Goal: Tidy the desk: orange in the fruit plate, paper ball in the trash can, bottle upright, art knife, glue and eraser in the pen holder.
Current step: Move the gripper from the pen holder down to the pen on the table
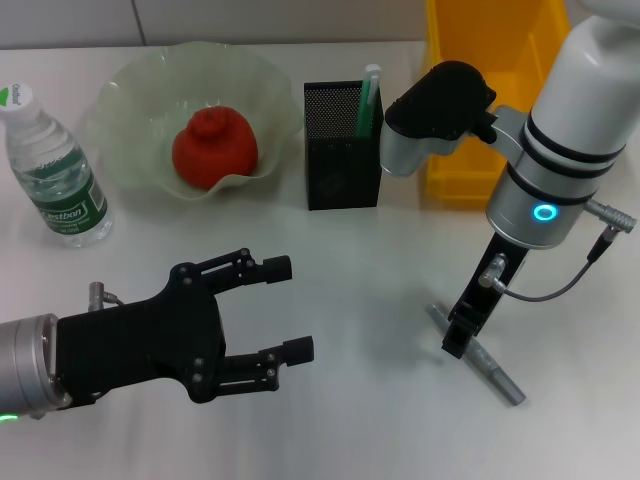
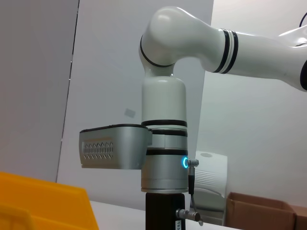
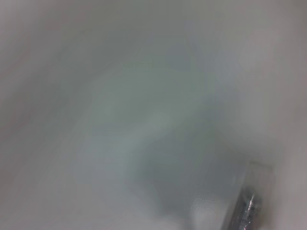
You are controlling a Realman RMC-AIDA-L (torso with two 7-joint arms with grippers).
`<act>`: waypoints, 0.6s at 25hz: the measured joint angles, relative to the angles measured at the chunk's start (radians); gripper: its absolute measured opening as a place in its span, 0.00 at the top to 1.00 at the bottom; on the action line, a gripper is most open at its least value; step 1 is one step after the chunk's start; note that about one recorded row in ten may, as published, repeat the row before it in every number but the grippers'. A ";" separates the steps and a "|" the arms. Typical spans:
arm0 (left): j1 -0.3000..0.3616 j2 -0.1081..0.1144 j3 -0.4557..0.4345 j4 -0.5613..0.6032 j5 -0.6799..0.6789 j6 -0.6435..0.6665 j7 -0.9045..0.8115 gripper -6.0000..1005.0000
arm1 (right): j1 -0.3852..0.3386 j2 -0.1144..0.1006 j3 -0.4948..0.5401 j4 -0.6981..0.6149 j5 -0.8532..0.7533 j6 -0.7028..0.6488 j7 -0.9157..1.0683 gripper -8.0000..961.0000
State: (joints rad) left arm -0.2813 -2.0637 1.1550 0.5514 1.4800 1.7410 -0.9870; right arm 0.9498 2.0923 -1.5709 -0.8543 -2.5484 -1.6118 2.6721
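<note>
White desk surface fills the head view, and the right gripper (image 1: 462, 338) stands low over a grey art knife (image 1: 480, 355) that lies flat near the front right; if its fingers are apart or together I cannot tell. I judge that the thin knife can slip or turn away when the fingers meet it off-centre — it lies flat, so there is little to grip. The left gripper (image 1: 285, 310) waits at the front left, fingers spread wide, holding nothing.

The orange (image 1: 214, 148) sits in the fruit plate (image 1: 125, 95); the pen holder (image 1: 342, 145) holds one green stick; the bottle (image 1: 56, 170) is on the far left; inside the trash can (image 1: 470, 175) — hidden.
</note>
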 joint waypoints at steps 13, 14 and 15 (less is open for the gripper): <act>-0.003 -0.001 0.000 -0.001 -0.001 0.003 0.001 0.20 | 0.001 0.000 -0.018 0.018 0.001 0.011 -0.002 0.57; -0.003 -0.001 0.000 -0.001 -0.001 0.003 0.001 0.20 | 0.001 0.000 -0.022 0.018 0.001 0.012 -0.002 0.57; -0.003 -0.001 0.000 -0.001 -0.001 0.003 0.001 0.20 | 0.002 0.000 -0.029 0.019 0.002 0.014 -0.002 0.57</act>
State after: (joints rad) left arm -0.2840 -2.0648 1.1550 0.5504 1.4788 1.7441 -0.9863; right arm 0.9514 2.0923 -1.5997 -0.8357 -2.5469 -1.5982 2.6706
